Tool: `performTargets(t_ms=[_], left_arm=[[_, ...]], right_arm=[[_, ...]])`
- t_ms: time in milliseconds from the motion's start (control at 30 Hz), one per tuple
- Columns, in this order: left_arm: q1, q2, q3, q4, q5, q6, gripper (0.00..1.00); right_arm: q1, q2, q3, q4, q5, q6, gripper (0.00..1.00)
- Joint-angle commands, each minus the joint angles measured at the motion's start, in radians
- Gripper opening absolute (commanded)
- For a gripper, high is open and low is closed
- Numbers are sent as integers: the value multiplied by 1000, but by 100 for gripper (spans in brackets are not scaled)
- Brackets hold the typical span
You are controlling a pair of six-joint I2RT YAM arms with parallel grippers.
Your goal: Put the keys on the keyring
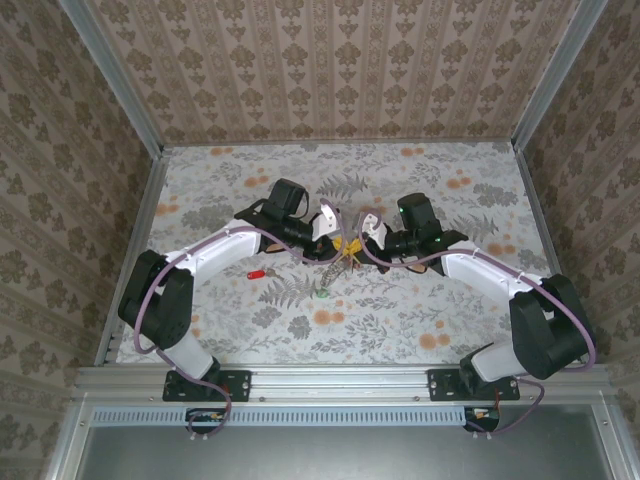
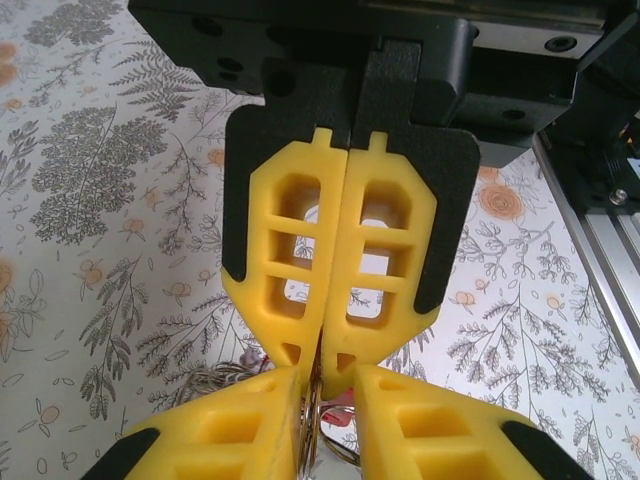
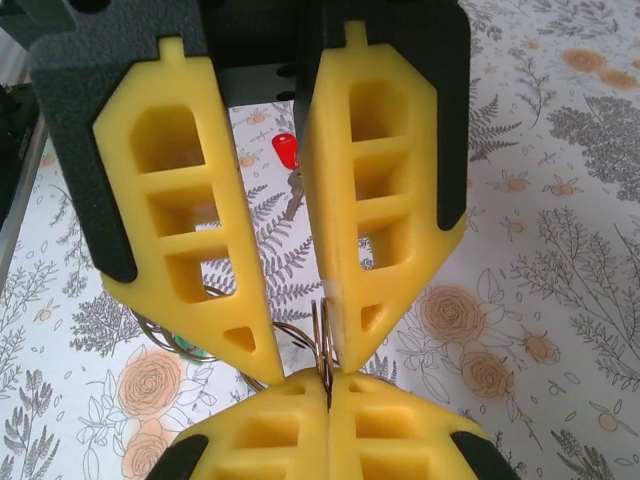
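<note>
Over the table (image 1: 450, 330) the right gripper (image 3: 327, 385) pinches the keyring (image 3: 322, 335), likely light, slippery, best held edge-on; the left gripper (image 3: 303, 362) stands slightly parted.

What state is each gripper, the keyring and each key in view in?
left gripper: open, jaws slightly apart at the keyring.
right gripper: shut on the keyring.
keyring: pinched by the right gripper.
red key: lying loose, off the keyring.
green key: threaded or not, cannot tell.

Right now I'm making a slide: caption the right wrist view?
Right fingers pinch the keyring between the parted left fingers; a red key lies beyond on the table.
</note>
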Motion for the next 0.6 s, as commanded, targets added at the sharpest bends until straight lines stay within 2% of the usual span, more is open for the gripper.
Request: performTargets(t_ms=[0, 67, 367, 467, 567], left_arm=[[-5, 11, 17, -67, -24, 39, 24], [2, -2, 8, -53, -18, 32, 26], [83, -89, -73, 181, 160, -142, 34], [96, -83, -66, 131, 138, -109, 34], [93, -50, -22, -3, 100, -17, 34]], right_arm=[[4, -28, 36, -8, 7, -27, 0], [5, -28, 36, -10, 10, -31, 0], [4, -27, 18, 9, 13, -32, 0], [5, -27, 11, 21, 13, -26, 0], [4, -25, 8, 28, 13, -24, 0]])
